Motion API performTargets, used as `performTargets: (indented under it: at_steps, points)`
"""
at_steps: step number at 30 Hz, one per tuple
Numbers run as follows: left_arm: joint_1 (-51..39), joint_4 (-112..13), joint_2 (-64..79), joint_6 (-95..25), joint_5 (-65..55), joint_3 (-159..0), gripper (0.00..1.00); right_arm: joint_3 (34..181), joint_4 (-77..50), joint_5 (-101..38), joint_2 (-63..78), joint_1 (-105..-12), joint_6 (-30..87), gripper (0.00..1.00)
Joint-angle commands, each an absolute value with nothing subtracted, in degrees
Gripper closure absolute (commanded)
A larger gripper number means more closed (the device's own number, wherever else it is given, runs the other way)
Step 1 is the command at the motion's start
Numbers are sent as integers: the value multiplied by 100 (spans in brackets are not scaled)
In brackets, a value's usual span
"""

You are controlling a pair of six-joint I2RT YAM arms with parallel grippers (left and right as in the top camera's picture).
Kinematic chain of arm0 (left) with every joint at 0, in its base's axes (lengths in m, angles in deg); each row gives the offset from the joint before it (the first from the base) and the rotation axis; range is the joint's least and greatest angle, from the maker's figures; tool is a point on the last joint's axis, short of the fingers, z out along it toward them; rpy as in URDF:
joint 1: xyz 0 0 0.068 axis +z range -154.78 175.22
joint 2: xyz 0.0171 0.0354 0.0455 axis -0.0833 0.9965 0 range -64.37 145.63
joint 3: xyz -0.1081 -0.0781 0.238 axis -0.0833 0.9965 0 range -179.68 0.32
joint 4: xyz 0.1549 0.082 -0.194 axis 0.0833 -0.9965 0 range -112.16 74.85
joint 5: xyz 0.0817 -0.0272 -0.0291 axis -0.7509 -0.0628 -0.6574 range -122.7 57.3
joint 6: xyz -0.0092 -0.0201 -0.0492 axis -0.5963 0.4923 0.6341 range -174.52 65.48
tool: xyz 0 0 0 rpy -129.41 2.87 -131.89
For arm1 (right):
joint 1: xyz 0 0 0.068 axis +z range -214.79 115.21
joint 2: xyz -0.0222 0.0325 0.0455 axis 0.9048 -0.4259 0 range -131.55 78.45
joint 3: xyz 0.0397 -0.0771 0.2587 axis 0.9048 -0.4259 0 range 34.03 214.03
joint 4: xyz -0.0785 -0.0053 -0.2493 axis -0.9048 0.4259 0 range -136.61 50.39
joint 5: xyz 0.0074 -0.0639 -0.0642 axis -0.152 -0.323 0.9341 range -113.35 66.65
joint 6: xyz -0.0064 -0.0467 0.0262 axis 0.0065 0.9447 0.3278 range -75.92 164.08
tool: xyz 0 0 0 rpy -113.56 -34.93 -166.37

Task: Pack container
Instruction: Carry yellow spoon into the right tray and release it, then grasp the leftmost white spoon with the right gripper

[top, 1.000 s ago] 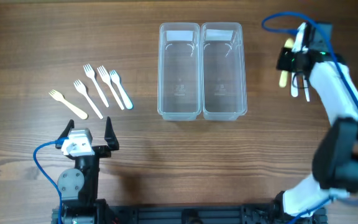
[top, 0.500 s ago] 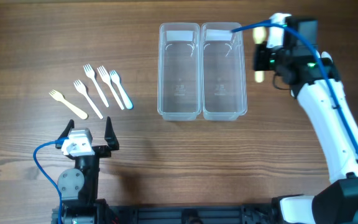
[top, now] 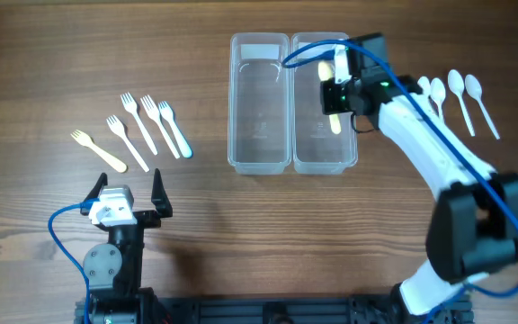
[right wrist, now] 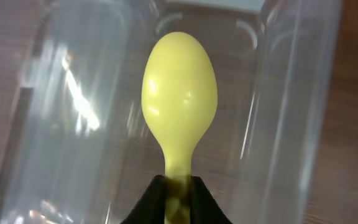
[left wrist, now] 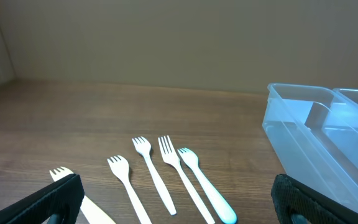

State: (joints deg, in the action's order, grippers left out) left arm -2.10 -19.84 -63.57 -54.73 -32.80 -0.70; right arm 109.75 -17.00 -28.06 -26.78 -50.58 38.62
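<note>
The clear twin container stands at the table's middle, two long tubs side by side; its near corner shows in the left wrist view. My right gripper is shut on a yellow spoon and holds it over the right tub. The spoon also shows in the overhead view. My left gripper is open and empty near the front left. Several forks lie on the table beyond it, also in the left wrist view.
Several white spoons lie on the wood to the right of the container. A pale fork lies furthest left of the forks. The right arm reaches across the table's right half.
My right gripper has carried the yellow spoon leftward from the far right to above the right tub. The white spoons it hid now show. The left arm has not moved.
</note>
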Motion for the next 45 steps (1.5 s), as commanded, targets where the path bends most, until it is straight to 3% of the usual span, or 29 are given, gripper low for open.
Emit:
performTargets:
  at_steps: [1, 6, 14, 19, 26, 45]
  points:
    - [-243, -1967, -6410, -5580, -3230, -22, 0, 11006, -1779, -2835, -2809, -5040, 3821, 57]
    - [-243, -1967, -6410, -5580, -3230, -22, 0, 11084, -1737, -2802, -2407, -5060, 3961, 50]
    - [-243, -1967, -6410, -5580, -3230, -22, 0, 11095, -981, -1775, -1244, -5643, 4332, 57]
    - [-243, -1967, -6410, -5580, -3230, -22, 0, 11080, -288, -1777, -1034, -6542, 4885, 46]
    - [-243, -1967, -6410, -5580, -3230, -22, 0, 11036, -653, -2640, -1651, -7565, 5158, 47]
    - [-243, -1967, -6410, -5580, -3230, -22, 0, 11036, -1578, -2122, -3707, -7709, 4988, 51]
